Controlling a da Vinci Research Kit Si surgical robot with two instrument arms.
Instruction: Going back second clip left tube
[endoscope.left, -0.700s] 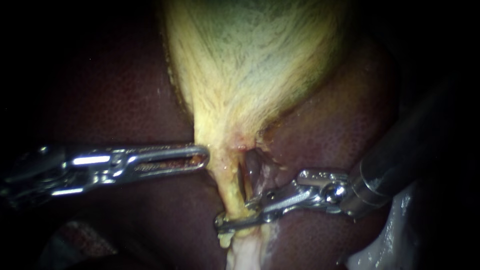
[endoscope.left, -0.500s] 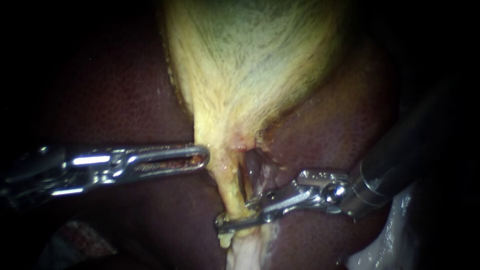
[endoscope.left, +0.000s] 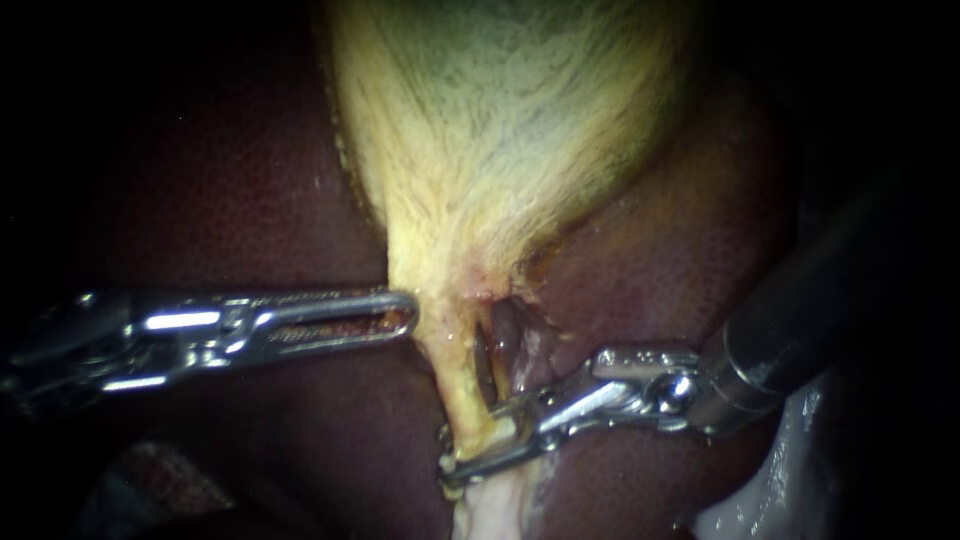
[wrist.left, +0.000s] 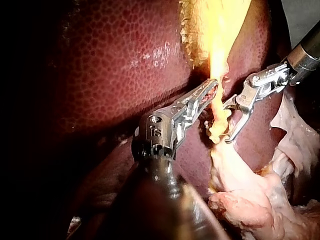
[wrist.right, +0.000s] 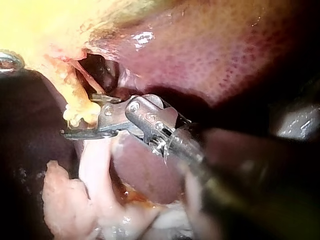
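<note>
Surgical lab (bench setup): bare liver & gallbladder w/ left instrument & right instrument.

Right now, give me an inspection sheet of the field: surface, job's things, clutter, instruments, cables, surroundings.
Surface: liver, dark red, lying under everything.
Job's things: gallbladder narrows into a yellow tube; no clip made out for certain.
Clutter: pale loose tissue where the tube runs on past the right instrument.
Instruments: left instrument, tip beside the gallbladder's neck; right instrument, jaws open with the tube between them.
Cables: nothing seen.
Surroundings: dark, nothing seen.
</note>
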